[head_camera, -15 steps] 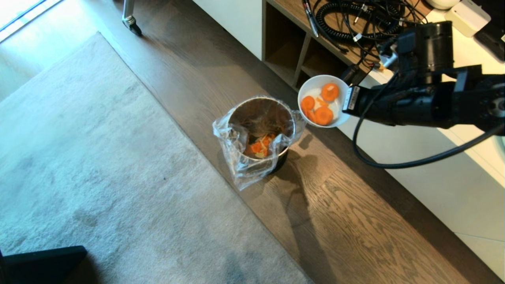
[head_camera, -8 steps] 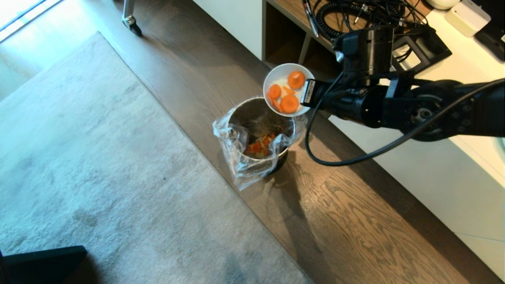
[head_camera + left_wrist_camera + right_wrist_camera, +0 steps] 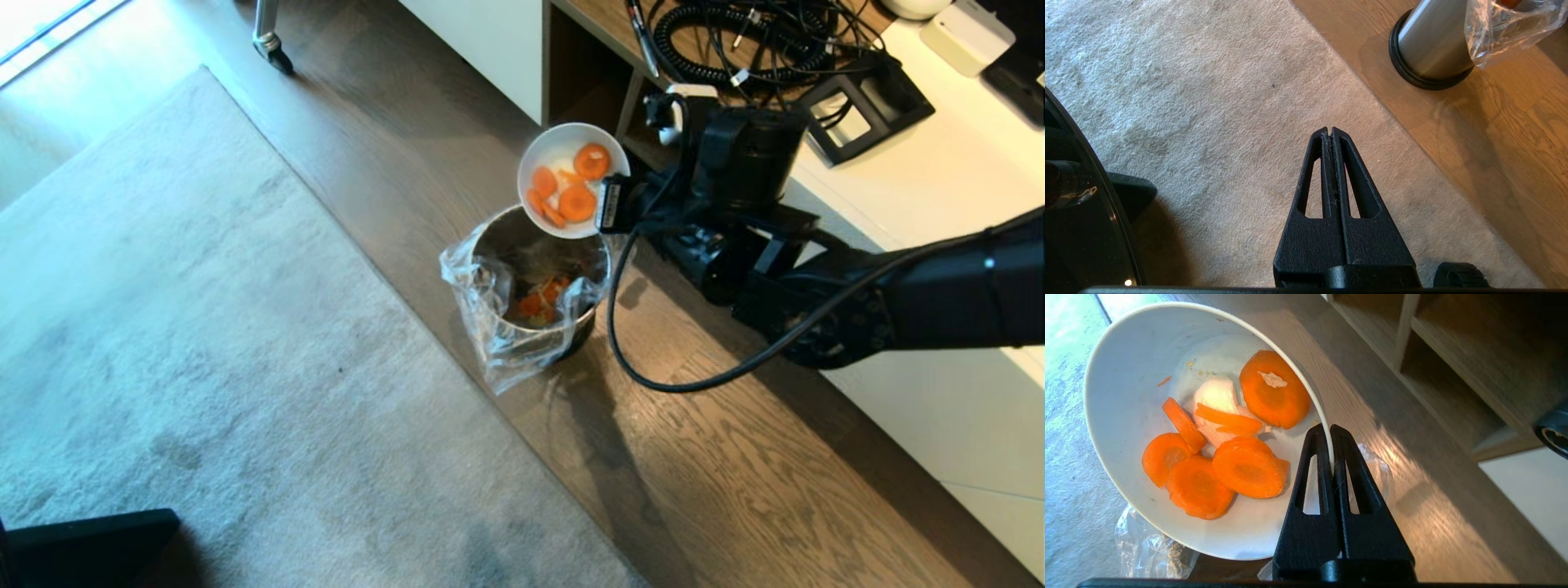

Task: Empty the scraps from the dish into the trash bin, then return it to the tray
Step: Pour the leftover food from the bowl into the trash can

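overhead, right hand [image 3: 1332,430] clenched on dish [image 3: 563,175] rim above trash bin [image 3: 535,278], beside shelf [image 3: 604,90].

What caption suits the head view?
Right gripper tilts the dish of scraps over the trash bin.

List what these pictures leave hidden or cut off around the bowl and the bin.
- Tray: in no view, so the return spot is unseen.
- Trash bin bottom: head view, the bag liner covers part of it.
- Bin opening: left wrist view, cut off by the frame edge.
- Right end effector tips: head view, hidden under the gripper's own housing.
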Controlling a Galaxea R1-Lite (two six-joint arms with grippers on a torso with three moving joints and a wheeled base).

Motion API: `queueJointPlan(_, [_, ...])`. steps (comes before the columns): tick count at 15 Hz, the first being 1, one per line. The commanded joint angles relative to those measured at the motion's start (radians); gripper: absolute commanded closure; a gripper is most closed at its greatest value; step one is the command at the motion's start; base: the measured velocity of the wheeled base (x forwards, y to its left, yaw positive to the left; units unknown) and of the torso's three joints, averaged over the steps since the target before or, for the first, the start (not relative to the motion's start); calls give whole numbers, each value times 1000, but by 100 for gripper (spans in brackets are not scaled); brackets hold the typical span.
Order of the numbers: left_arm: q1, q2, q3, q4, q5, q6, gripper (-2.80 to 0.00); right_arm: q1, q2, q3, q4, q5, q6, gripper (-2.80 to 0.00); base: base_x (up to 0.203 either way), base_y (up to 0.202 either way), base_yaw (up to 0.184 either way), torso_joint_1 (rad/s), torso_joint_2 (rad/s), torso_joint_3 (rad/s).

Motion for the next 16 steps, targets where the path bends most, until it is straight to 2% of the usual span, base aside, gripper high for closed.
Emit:
queueJointPlan(1, [0,0,0,0,0,-1,0,19,20,58,-135,0,-75,0,0,0,0,0,0,0])
queueJointPlan(5, [0,0,0,0,0,-1,0,43,73,84,-354,29,-209,0,0,0,0,0,0,0])
queueJointPlan(9, [0,0,0,0,0,-1,0,41,98,162,-527,114,-311,0,0,0,0,0,0,0])
queueJointPlan(13, [0,0,0,0,0,-1,0,41,143,239,-731,241,-450,0,0,0,0,0,0,0])
queueJointPlan(16, [0,0,0,0,0,-1,0,40,146,265,-758,307,-481,0,0,0,0,0,0,0])
